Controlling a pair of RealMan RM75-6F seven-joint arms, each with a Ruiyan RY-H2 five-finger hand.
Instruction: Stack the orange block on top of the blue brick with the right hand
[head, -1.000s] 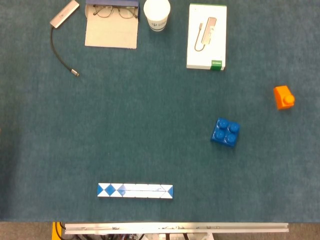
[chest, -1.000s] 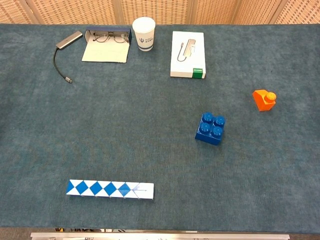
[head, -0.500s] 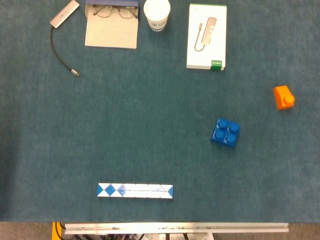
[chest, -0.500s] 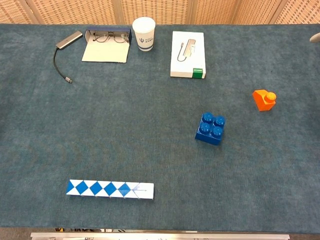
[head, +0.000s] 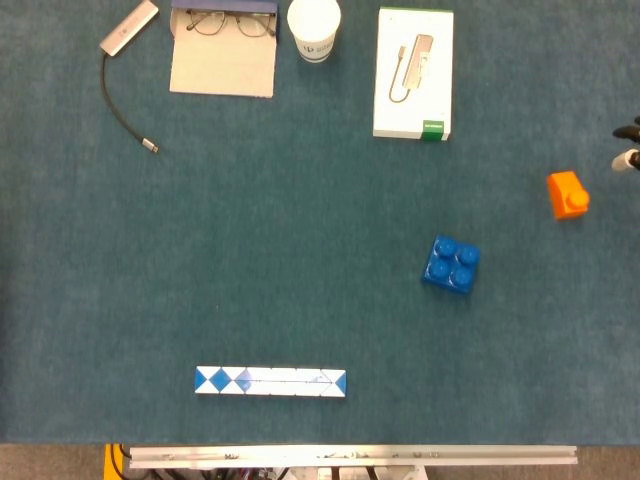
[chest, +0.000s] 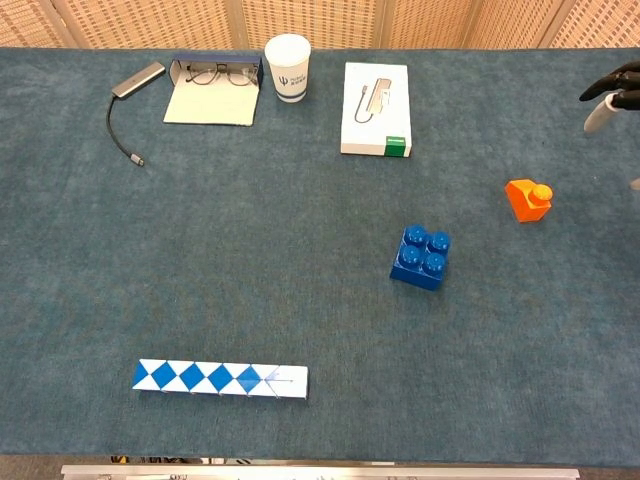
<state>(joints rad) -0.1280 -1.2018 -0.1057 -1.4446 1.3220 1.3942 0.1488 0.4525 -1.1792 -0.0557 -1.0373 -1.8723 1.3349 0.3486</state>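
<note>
The orange block (head: 567, 194) (chest: 528, 199) lies on the blue-green cloth at the right. The blue brick (head: 451, 264) (chest: 421, 257) sits studs up, to the left of it and nearer the front edge. Only the fingertips of my right hand (head: 628, 148) (chest: 612, 92) show at the right border, beyond and to the right of the orange block and apart from it. The fingers are spread with nothing between them. The rest of that hand is out of frame. My left hand shows in neither view.
A blue-and-white patterned bar (head: 270, 381) lies near the front edge. Along the far side lie a white box (head: 413, 73), a paper cup (head: 314, 28), a glasses case (head: 224, 47) and a cabled adapter (head: 128, 28).
My right hand's fingertips have come into view at the right border, reaching further in than half a second ago. The blocks have not moved.
</note>
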